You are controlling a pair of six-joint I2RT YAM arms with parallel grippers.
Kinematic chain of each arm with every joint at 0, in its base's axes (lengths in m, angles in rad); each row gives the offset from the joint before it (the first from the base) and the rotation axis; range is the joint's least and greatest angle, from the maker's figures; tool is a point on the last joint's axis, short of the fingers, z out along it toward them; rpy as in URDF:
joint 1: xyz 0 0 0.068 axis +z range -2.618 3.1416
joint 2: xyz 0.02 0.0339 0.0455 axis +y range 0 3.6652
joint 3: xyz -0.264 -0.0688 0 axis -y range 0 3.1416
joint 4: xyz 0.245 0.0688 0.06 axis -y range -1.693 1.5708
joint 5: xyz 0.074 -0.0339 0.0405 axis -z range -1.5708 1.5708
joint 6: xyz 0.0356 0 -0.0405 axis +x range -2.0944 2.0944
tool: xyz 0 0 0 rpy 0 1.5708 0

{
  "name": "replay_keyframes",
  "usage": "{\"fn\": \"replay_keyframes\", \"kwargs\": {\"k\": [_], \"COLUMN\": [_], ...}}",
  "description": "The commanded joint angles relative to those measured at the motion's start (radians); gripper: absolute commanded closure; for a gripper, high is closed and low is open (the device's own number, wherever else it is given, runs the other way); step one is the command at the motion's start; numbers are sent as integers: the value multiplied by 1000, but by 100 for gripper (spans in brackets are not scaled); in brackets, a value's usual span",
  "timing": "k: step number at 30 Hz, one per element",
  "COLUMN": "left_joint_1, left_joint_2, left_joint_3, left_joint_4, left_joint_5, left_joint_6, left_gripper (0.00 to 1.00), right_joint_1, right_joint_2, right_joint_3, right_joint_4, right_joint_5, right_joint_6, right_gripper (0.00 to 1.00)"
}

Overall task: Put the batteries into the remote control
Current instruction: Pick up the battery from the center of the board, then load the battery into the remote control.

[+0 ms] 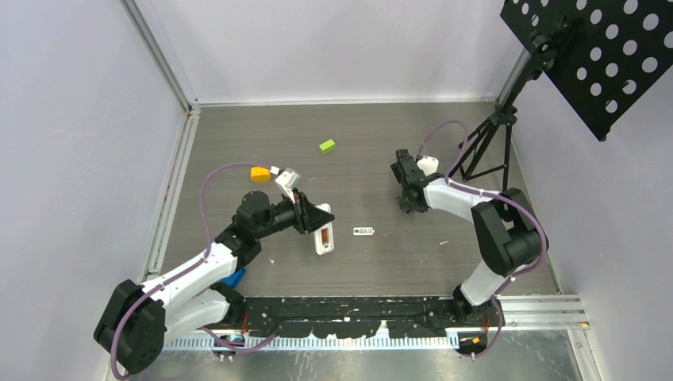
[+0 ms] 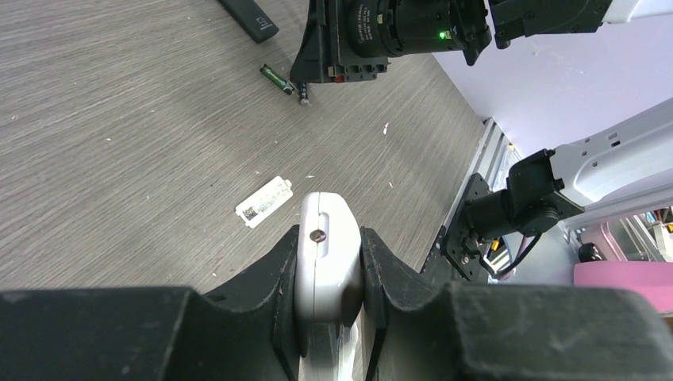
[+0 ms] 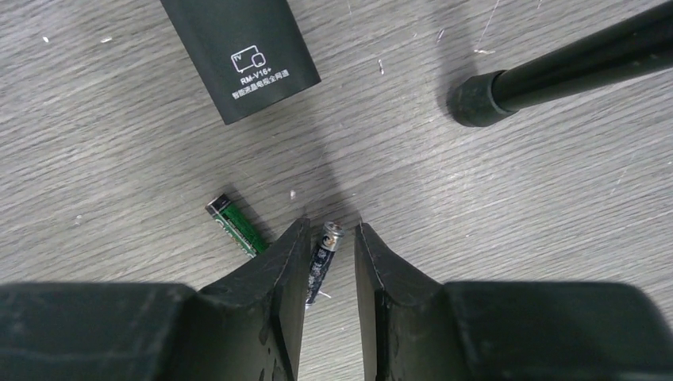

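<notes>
Top external view: the two arms reach over a grey wood-grain table (image 1: 238, 127); the left arm is left of centre and the right arm right of centre, well apart.
Left gripper (image 2: 328, 238): pressed onto the white remote (image 2: 325, 218), one finger on each broad face, both in contact.
White remote: held well above the table near its centre; from above, a brownish recess shows in its upper face.
Right gripper (image 3: 329, 228): lowered to the table surface, jaws narrowly spread and straddling the dark battery (image 3: 321, 262).
Right gripper contact: a thin gap shows between the battery and the finger on the right of the wrist view; no pinch is visible.
Dark battery: lying on the table between the right fingers (image 3: 278, 270), its metal end pointing away from the wrist.
Green battery (image 3: 236, 226): lying on the table just beside the finger on the left of the wrist view, tilted, apart from the dark battery.
Black remote (image 3: 238, 51): flat on the table beyond both batteries, printed face up, touching neither.
White labelled piece (image 1: 363, 231): small, flat on the table between the two grippers, near the white remote.
Stand foot (image 3: 474, 101): rubber-tipped leg resting on the table near the right gripper.
Green block (image 1: 327, 146): on the table toward the far wall, alone.
Orange object (image 1: 259, 173): on the table beside the left arm's wrist.
</notes>
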Motion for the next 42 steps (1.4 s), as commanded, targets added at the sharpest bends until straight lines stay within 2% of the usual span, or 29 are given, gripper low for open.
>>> {"fn": "replay_keyframes", "kwargs": {"k": [1, 3, 9, 12, 15, 20, 28, 34, 42], "left_joint_1": [4, 4, 4, 5, 4, 4, 9, 15, 21], "left_joint_2": [-13, -7, 21, 33, 56, 107, 143, 144, 140], "left_joint_3": [5, 7, 21, 26, 25, 41, 84, 97, 92], "left_joint_4": [48, 48, 53, 55, 83, 112, 74, 29, -8], "left_joint_5": [-17, -22, -31, -43, -56, -71, -99, -121, -137], "left_joint_6": [0, -2, -17, -42, -97, -218, -402, -501, -623], "left_gripper": [100, 100, 100, 100, 100, 100, 100, 100, 100], "right_joint_1": [0, 0, 0, 3, 38, 198, 489, 600, 691], "right_joint_2": [-8, -5, 14, -29, -138, -329, -587, -629, -593], "right_joint_3": [-3, -10, -18, -22, -20, -13, -162, -253, -295], "right_joint_4": [9, 7, -1, -6, 0, 45, 376, 623, 811], "right_joint_5": [-29, -36, -46, -13, 20, 85, 74, 53, 34], "right_joint_6": [51, 57, 68, 55, 17, -47, -124, -141, -221], "right_gripper": [68, 71, 90, 96, 96, 96, 96, 95, 95]}}
